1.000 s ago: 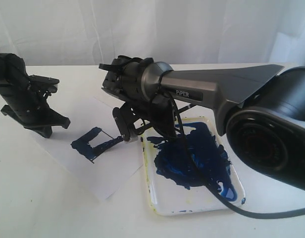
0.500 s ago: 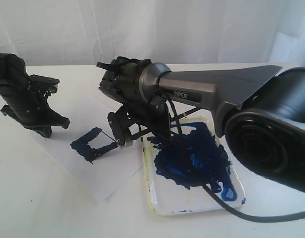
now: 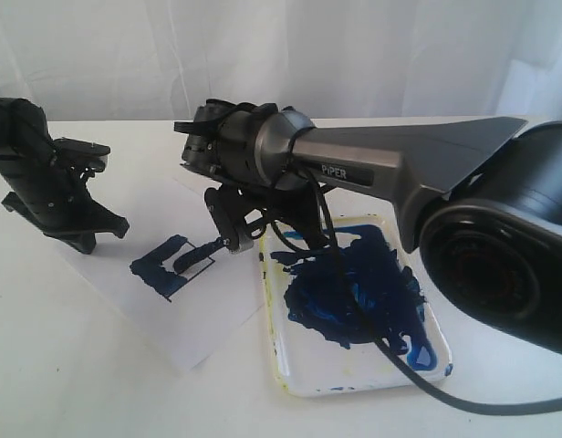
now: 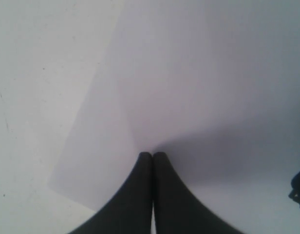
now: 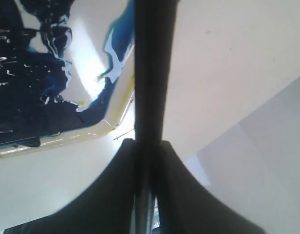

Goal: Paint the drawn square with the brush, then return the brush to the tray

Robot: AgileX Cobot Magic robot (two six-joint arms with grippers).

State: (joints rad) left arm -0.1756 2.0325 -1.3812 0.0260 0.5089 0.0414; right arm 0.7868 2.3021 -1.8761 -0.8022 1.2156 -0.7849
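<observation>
The tray (image 3: 345,372) looks like glossy white plastic, and the dark blue paint (image 3: 354,292) in it shines wet. The paper sheet (image 3: 171,319) and the white surface (image 3: 71,383) are smooth and matt. The brush (image 5: 152,73) handle is smooth black, and the right arm (image 3: 418,155) has a satin grey shell.

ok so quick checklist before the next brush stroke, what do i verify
1. brush clamped in the right tool: ok.
2. brush tip on the drawn square: not ok, lifted above it.
3. square fully painted: not ok, only its left part in the exterior view is blue.
4. left tool clear of the square: ok, shut, off to the side over the paper.
5. paper pinned down: cannot tell.
6. tray out of the stroke's way: ok, beside the paper.
</observation>
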